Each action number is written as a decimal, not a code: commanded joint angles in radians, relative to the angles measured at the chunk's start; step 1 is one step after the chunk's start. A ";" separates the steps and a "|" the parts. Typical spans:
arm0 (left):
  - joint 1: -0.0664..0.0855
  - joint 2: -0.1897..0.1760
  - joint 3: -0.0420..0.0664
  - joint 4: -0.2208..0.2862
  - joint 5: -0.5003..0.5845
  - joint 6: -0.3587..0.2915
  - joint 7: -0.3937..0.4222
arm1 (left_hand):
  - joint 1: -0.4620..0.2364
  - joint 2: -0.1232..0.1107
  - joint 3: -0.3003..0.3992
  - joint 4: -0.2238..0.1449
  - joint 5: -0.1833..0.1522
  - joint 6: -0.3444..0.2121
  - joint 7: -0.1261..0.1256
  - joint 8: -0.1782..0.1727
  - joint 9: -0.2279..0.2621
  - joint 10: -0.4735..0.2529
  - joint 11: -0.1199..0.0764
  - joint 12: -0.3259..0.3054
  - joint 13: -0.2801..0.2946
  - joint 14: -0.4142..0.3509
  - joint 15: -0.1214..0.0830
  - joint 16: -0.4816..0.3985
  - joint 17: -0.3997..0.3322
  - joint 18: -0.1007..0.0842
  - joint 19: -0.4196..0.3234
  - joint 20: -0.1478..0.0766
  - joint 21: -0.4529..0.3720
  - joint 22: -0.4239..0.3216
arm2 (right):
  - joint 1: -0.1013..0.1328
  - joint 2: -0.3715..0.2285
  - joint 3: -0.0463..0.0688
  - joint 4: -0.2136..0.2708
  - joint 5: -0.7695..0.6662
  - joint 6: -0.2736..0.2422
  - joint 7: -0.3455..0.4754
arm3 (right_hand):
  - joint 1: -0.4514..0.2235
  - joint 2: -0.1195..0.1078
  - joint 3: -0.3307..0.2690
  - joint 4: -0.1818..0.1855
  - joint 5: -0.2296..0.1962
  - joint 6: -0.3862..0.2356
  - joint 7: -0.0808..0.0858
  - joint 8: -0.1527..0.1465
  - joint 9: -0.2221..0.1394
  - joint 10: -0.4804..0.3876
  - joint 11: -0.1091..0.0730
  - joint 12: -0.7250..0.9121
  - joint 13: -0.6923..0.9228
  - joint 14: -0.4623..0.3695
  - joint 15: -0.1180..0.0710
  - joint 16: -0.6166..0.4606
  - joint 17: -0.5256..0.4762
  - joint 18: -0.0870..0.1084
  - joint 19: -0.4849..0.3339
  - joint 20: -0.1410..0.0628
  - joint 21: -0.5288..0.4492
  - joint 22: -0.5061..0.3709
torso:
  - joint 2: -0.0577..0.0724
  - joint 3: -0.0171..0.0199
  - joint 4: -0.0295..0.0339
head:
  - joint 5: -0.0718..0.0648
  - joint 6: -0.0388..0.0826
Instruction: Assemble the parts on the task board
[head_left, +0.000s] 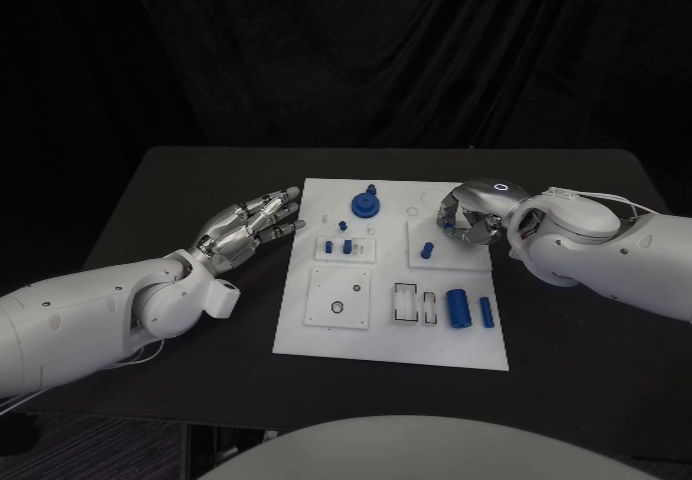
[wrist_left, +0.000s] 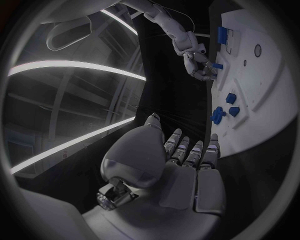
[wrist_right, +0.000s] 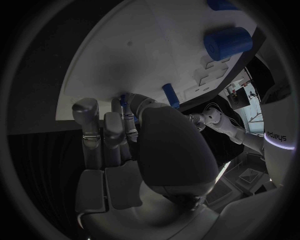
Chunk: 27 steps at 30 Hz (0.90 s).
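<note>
On the table: a white task board (head_left: 389, 340) is laid at the middle of the black table (head_left: 173, 180), with both hands placed at its far half.
Task board: several raised white plates are seen on it, along with two small rectangular slots outlined in black near its right front.
Gear-like part: a blue round part with an upright stem (head_left: 366, 205) is stood near the board's far edge, left of the middle; it is also seen in the left wrist view (wrist_left: 217, 115).
Small pegs: two short blue pegs (head_left: 338, 247) are stood on the narrow oblong plate in front of the gear-like part.
Cylinder: a thick blue cylinder (head_left: 457, 308) is laid on the right front of the board, beside the slots; it is seen large in the right wrist view (wrist_right: 227, 42).
Thin bar: a narrower blue bar (head_left: 488, 311) is laid just right of the cylinder, apart from it.
Left hand: the left hand (head_left: 248, 228) is held over the table just beside the board's left edge, its fingers (wrist_left: 188, 151) extended and slightly apart, with nothing held.
Right hand: the right hand (head_left: 472, 212) is placed over the board's far right part, with the fingers (wrist_right: 94, 125) curled down toward a square plate.
Part at the right hand: a small blue part (head_left: 430, 250) is seen at the fingertips; whether it is pinched or merely touched cannot be told.
</note>
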 joint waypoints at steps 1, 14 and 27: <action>-0.002 0.000 0.001 0.003 0.008 0.019 0.003 | 0.010 -0.001 0.006 0.000 0.008 0.004 0.002 0.004 0.001 0.001 -0.006 0.004 0.001 0.009 0.001 0.006 0.002 -0.005 0.007 0.002 0.006 0.000 | -0.004 -0.011 -0.002 0.012 0.003 -0.012 -0.007 | 0.002 0.002 0.004 -0.012 -0.004 0.010 0.001 0.005 0.002 0.004 0.000 0.005 0.002 -0.003 -0.003 -0.001 -0.003 -0.011 0.003 -0.003 -0.002 0.095 | 0.001 -0.0005 -0.0012 | 0.003 0.000; -0.004 0.004 0.001 0.001 0.008 0.015 -0.005 | 0.028 -0.002 0.012 -0.002 0.022 0.000 -0.002 0.003 0.000 0.001 -0.001 0.004 0.001 0.026 0.005 0.013 0.005 -0.007 0.010 0.002 0.008 -0.001 | 0.054 -0.022 -0.002 0.047 0.003 -0.052 0.001 | 0.000 -0.003 0.006 -0.023 -0.020 0.027 -0.003 0.017 0.017 0.016 -0.005 0.008 0.005 -0.005 -0.006 -0.004 -0.009 -0.011 0.002 -0.004 0.005 0.096 | 0.001 -0.0012 -0.0006 | 0.005 0.000; -0.004 0.006 0.001 0.006 0.008 0.013 -0.011 | 0.036 0.002 0.016 -0.001 0.028 -0.005 -0.003 0.002 0.000 0.004 0.009 0.008 0.002 0.030 0.009 0.016 0.006 -0.009 0.012 0.002 0.009 -0.001 | 0.111 -0.033 -0.002 0.167 0.003 -0.028 -0.016 | -0.001 -0.006 0.006 -0.027 -0.036 0.028 -0.005 0.019 0.024 0.023 -0.008 0.010 0.006 -0.004 -0.008 -0.006 -0.011 -0.010 0.001 -0.006 0.005 0.095 | -0.001 -0.0021 0.0009 | 0.012 0.000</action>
